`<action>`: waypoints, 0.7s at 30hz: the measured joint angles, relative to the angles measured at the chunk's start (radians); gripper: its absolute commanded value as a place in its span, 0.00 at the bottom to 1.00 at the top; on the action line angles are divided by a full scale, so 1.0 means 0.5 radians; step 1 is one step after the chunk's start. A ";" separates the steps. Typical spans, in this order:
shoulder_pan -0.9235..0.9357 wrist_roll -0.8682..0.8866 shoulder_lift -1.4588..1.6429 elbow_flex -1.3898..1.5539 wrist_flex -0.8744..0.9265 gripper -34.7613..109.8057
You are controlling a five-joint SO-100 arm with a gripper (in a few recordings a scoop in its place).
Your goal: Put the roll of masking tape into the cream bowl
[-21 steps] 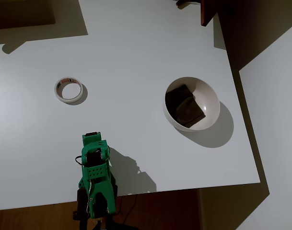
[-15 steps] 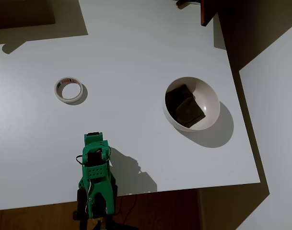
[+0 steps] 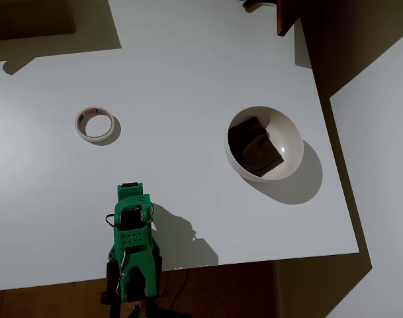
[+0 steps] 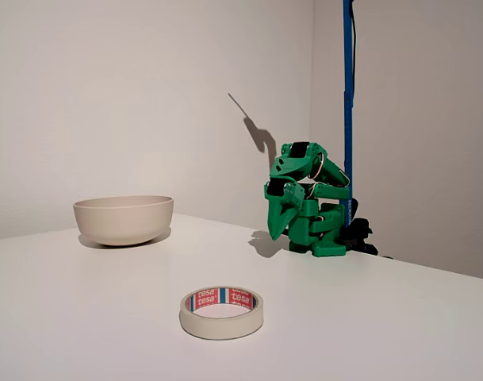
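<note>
White table (image 3: 188,59) seen, matte, bare between objects. Green arm (image 3: 132,245) folded at near edge in overhead view, well apart from both task items. Cream bowl (image 3: 287,142) at right, dark brown squarish lump (image 3: 254,147) already lying inside. Roll of masking tape (image 3: 94,124) lying flat at left, hole up, red print on core. Gripper (image 4: 281,221) pointed down; jaws shut, holding nothing. Tape judged light, stiff, non-fragile; best pinched across ring wall, one finger placed through hole.
</note>
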 measured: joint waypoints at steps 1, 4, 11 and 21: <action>-0.009 0.000 -0.025 -0.037 0.000 0.18; -0.009 0.018 -0.196 -0.206 -0.043 0.18; -0.040 0.034 -0.979 -0.804 -0.077 0.18; -0.190 0.061 -2.126 -1.779 0.095 0.18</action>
